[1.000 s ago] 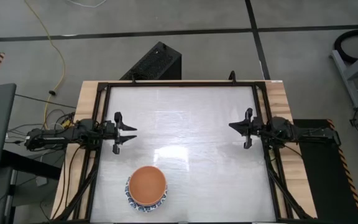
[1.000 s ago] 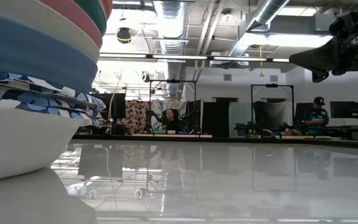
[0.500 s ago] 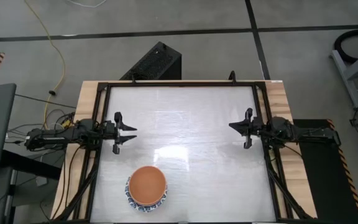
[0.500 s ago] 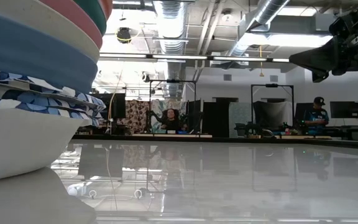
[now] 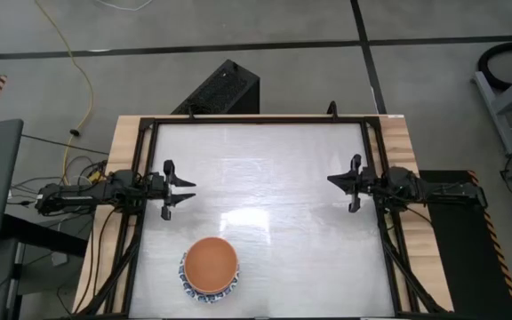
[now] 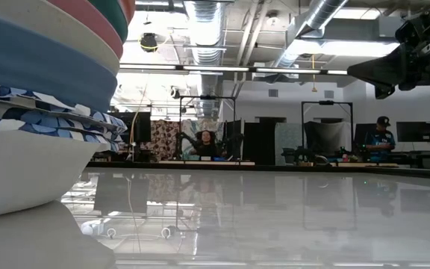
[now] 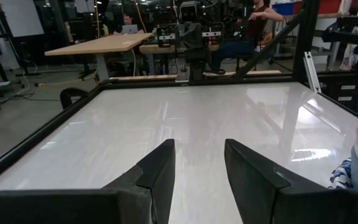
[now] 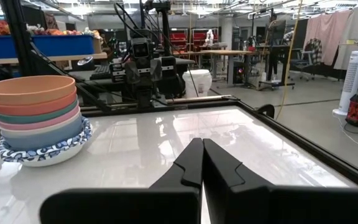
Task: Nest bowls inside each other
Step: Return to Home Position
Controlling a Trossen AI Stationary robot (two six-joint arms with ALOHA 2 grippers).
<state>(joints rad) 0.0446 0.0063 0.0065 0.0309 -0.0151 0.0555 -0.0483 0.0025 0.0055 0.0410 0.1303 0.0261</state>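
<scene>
The bowls [image 5: 210, 268] stand nested in one stack near the table's near edge, left of centre. An orange bowl [image 8: 30, 88] is on top; red, teal, pink, cream and blue ones follow, and white blue-patterned bowls [image 8: 42, 153] sit at the bottom, resting on the table. The low view shows the stack [image 6: 28, 112] close up. My left gripper [image 5: 188, 193] hovers open at the table's left edge, pointing level toward the centre, with nothing between its fingers [image 7: 197, 174]. My right gripper [image 5: 332, 180] waits shut at the right edge [image 8: 201, 163].
A black frame [image 5: 256, 119] runs around the glossy white table top [image 5: 274, 178]. Beyond the table lie workbenches, equipment and people in the room [image 6: 379, 138]. A black box [image 5: 220, 89] sits on the floor behind the far edge.
</scene>
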